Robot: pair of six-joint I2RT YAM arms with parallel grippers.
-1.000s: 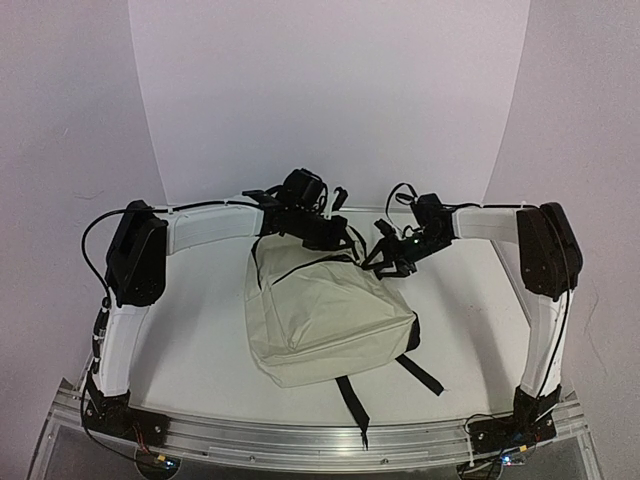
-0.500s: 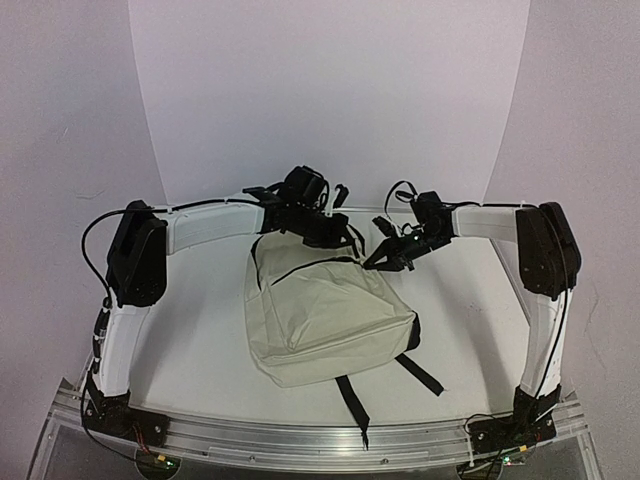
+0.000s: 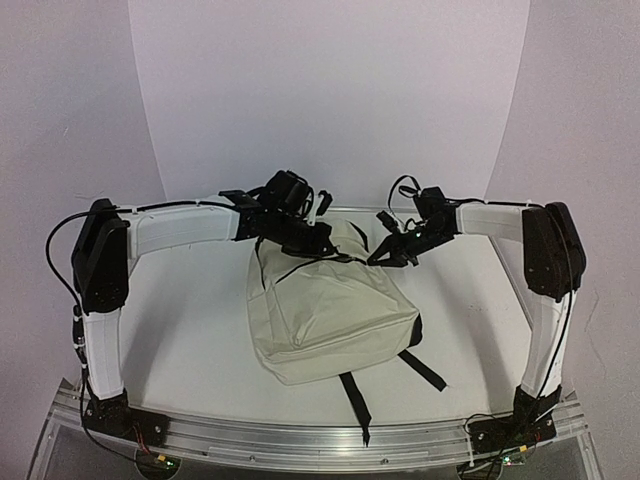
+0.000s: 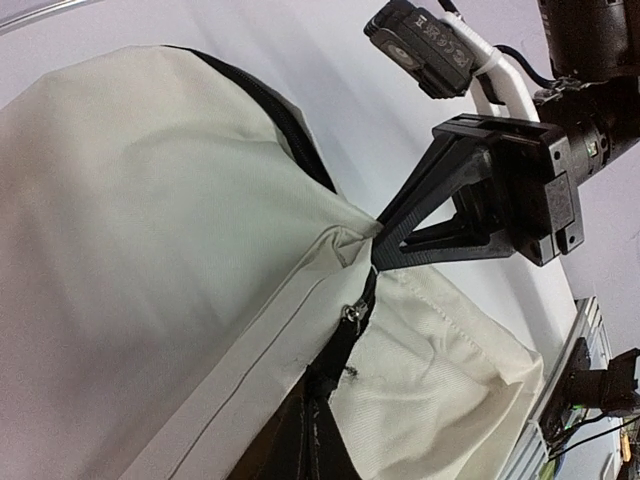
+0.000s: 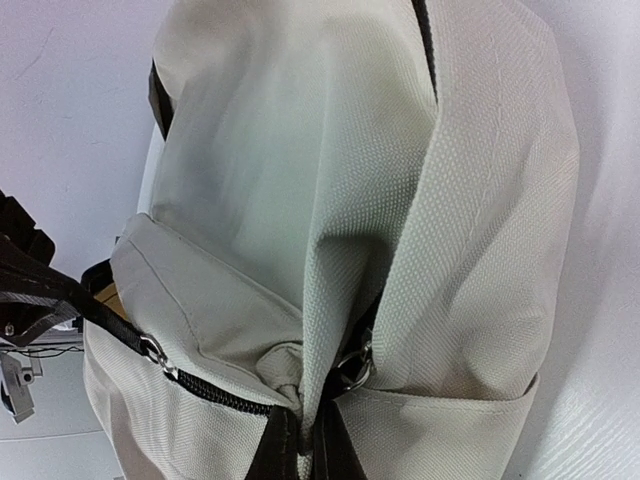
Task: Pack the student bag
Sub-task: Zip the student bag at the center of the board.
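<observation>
The student bag [image 3: 330,310], cream fabric with black zippers, lies in the middle of the table, its top end raised toward the back. My left gripper [image 3: 318,240] is shut on a zipper pull from the left. In the left wrist view its dark fingers [image 4: 305,440] pinch the black zipper pull [image 4: 352,314]. My right gripper [image 3: 385,256] is shut on the bag's top edge from the right. Its tips [image 5: 306,425] clamp a fold of the bag [image 5: 300,150] next to a metal zipper ring [image 5: 355,365]. What is inside the bag stays hidden.
Two black straps [image 3: 352,400] [image 3: 422,372] trail from the bag toward the near edge. An aluminium rail [image 3: 300,435] with both arm bases runs along that edge. A curved white backdrop [image 3: 330,100] closes the far side.
My right gripper has shut on the bag's top edge. The left arm has swung left with its hold, drawing the zipper pull along the zipper.
</observation>
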